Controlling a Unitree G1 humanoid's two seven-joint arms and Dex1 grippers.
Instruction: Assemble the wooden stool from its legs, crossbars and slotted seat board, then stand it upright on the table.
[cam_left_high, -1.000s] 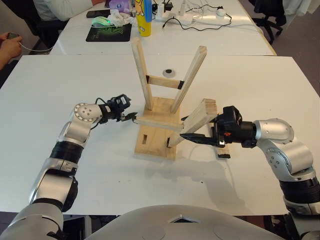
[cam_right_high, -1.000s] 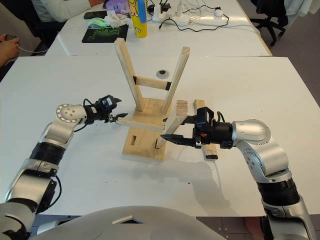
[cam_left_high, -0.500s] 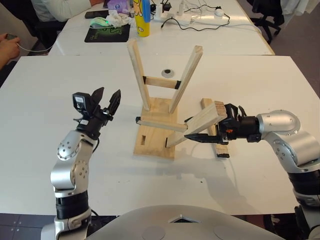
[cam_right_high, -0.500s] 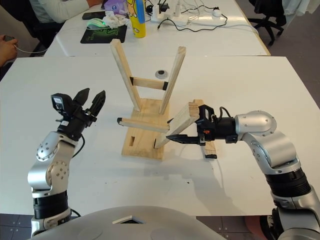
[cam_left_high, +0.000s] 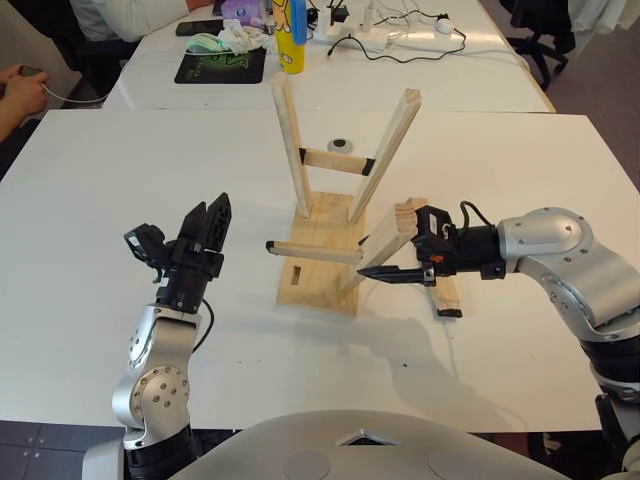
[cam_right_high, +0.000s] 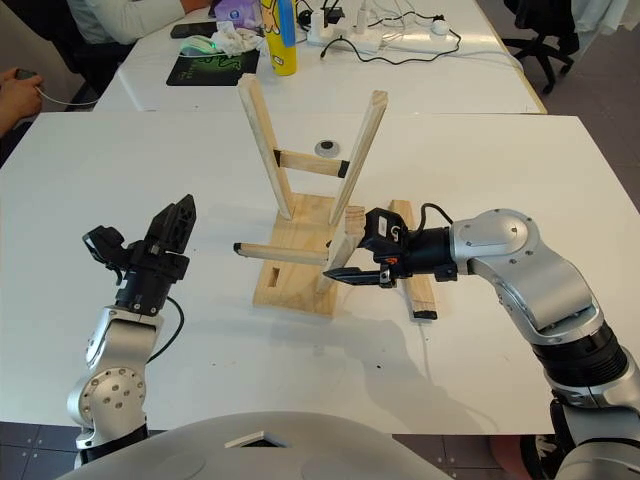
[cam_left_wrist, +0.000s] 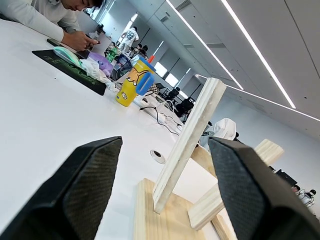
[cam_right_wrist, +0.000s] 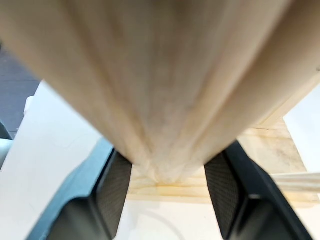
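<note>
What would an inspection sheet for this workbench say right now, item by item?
Surface: white table, with the stool parts near its middle.
Job's things: seat board lies flat; two legs stand in it, joined by a crossbar; a third leg with a second crossbar attached is tilted, its lower end at the board; a loose piece lies beside it.
Clutter: round disc behind the stool; bottle and mouse pad on the far table.
Grippers: left gripper open, off the table, holding nothing; right gripper shut on the third leg.
Cables: cords on the far table.
Surroundings: office chair behind.
</note>
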